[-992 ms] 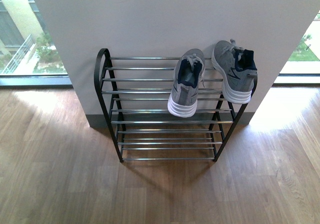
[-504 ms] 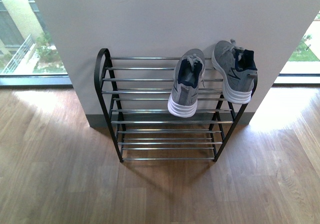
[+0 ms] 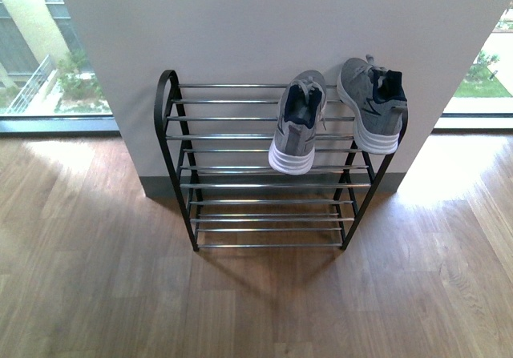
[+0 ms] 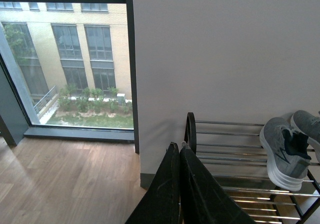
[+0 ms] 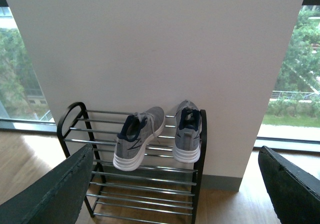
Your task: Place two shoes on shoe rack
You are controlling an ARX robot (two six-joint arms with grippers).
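Left gripper (image 4: 179, 146): two flat matte-black fingers pressed together, only a hairline seam between them, nothing held.
Right gripper (image 5: 175, 148): spread wide – its dark, faintly grainy fingers sat at opposite edges of the right wrist view, empty.
Floor (image 3: 96, 278): warm brown wood planks with visible grain, bright patches of daylight near the glass.
Shoe rack (image 3: 164, 126): black metal side frames with rounded top corners, several tiers of thin shiny chrome bars; it stood on the planks against the wall.
Left sneaker (image 3: 298, 134): grey knit upper, dark navy lining, thick white sole; it lay on the top tier right of centre, toe to the wall, heel reaching out past the front bars.
Right sneaker (image 3: 370, 106): same make, at the right end of the top tier by the side frame, angled – just beside its partner, not touching.
Wall (image 3: 240, 30): smooth, plain off-white, with a grey skirting strip.
Windows (image 3: 48, 54): floor-level glass on both sides of the wall, greenery and a building outside.
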